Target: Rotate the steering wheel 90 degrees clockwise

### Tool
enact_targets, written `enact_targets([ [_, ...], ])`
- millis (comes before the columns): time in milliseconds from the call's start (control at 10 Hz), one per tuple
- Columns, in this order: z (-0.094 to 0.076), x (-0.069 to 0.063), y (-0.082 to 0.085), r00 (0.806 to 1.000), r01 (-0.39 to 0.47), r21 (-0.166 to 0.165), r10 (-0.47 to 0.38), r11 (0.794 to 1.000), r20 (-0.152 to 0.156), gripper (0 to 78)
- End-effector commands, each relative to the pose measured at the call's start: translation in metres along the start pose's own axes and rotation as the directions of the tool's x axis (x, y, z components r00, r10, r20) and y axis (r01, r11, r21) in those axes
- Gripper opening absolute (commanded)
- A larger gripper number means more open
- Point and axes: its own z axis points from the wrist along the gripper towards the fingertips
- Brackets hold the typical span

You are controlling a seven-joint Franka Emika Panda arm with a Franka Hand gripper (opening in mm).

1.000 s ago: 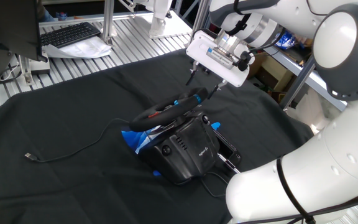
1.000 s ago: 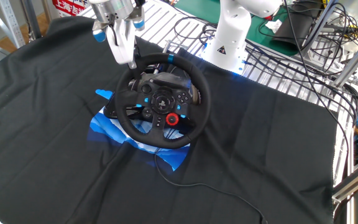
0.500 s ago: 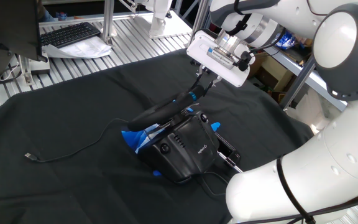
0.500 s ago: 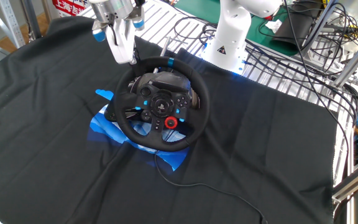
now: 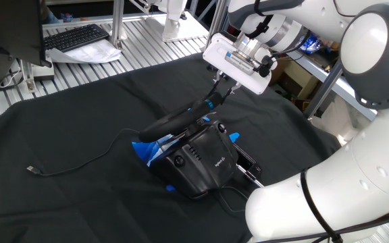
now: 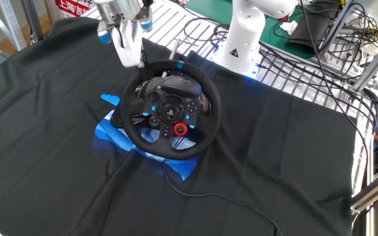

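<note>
A: Where do we stand? The steering wheel [image 6: 170, 108] sits on its black base [image 5: 201, 162] in the middle of the frame, on the black cloth [image 6: 64, 164] that covers the bench, with blue tape [image 6: 110, 131] showing under its lower left side.

B: And our gripper [image 6: 131, 58] is at the rim's upper left in that view, just left of the blue stripe [image 6: 180, 63] at the top of the rim. In the view from behind the base, the jaws are wide open at the rim near the stripe [image 5: 209, 104], so we judge we do not yet have hold of the rim. The contact itself is too small to settle, though; the pads may be touching it.

A: So the step in hand is to close on the rim, and then comes the turn itself. How do we do it well?

B: We should carry the grip along the rim's own circle, toward the upper right of the frame and then down the right side. A straight pull would drag the whole base across the cloth.

A: The wrist has to roll with the rim too, or the pads will twist off.

B: Agreed. We use the blue stripe as our gauge: it should end at the right side of the wheel. The red button [image 6: 181, 129] on the hub should swing round with it.

A: And the cable [image 6: 222, 200] trailing toward the lower right?

B: It lies clear of our path.
</note>
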Motion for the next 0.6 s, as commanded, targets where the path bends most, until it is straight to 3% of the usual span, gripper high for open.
enact_targets([
  [100, 0.0080, 0.0088, -0.0333, 0.999, 0.045, -0.019, -0.045, 0.999, -0.009, 1.2],
  [600, 0.0091, 0.0112, -0.0409, 0.998, 0.056, -0.025, -0.056, 0.998, -0.010, 1.2],
])
